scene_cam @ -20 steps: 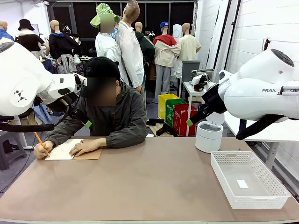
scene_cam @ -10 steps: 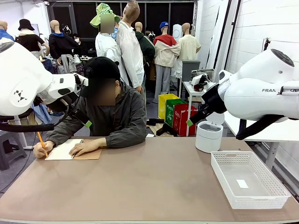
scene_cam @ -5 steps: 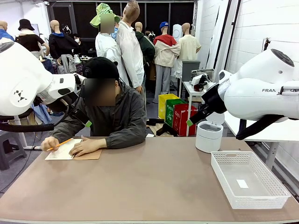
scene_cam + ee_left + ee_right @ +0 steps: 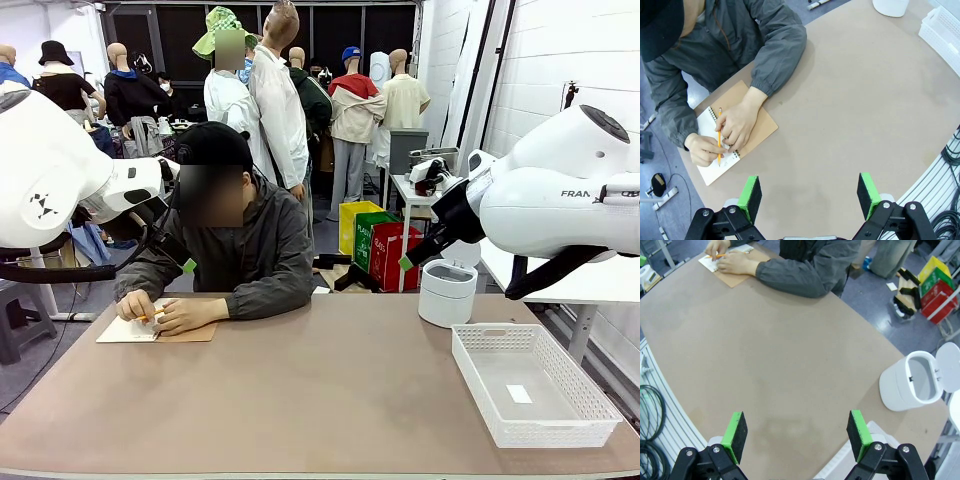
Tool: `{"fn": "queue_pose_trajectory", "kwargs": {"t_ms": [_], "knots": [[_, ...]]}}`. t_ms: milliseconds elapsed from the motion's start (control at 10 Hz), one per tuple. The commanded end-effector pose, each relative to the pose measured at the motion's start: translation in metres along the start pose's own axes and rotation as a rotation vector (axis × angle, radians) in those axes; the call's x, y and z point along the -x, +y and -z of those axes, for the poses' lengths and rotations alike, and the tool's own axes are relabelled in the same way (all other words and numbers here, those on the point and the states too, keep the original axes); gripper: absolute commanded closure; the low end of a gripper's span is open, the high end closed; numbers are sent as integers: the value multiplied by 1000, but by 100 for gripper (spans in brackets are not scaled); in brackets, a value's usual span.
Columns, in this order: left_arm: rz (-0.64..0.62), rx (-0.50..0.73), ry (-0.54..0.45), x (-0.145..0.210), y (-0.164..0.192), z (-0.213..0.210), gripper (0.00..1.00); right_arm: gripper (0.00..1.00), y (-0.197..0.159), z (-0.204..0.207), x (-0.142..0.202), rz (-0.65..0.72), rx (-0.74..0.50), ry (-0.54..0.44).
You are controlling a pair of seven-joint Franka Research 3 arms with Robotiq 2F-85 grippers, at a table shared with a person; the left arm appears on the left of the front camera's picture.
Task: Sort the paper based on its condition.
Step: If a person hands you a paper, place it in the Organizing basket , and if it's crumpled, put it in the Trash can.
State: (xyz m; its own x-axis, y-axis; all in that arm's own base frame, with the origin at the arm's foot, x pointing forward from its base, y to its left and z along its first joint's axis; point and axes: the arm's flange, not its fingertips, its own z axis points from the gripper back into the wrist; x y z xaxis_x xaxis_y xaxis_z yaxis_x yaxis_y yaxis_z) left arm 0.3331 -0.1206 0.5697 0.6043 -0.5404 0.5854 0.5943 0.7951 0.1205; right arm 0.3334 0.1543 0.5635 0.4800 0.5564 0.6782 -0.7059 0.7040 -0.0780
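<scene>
Flat white rectangular paper [image 4: 120, 333] lies on a brown cardboard notebook [image 4: 196, 333] at the worktop's [image 4: 320, 400] far-left corner; both jaws gape, empty.

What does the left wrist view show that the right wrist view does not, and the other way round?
Left wrist view: the wire spiral of the notebook and the open left tool. Right wrist view: the open lid and hollow inside of the white bin, coloured boxes on the floor, the open right tool. Both: the person's hands with a pencil on the notebook, and the brown table.
</scene>
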Motion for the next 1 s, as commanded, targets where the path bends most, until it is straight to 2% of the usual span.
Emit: {"fn": "queue_pose_trajectory", "kwargs": {"t_ms": [0, 900], "knots": [[1, -3, 3, 0, 1, -1, 0, 0, 0, 0, 0, 1, -5, -1], [1, -3, 3, 0, 1, -1, 0, 0, 0, 0, 0, 1, -5, -1]]}}
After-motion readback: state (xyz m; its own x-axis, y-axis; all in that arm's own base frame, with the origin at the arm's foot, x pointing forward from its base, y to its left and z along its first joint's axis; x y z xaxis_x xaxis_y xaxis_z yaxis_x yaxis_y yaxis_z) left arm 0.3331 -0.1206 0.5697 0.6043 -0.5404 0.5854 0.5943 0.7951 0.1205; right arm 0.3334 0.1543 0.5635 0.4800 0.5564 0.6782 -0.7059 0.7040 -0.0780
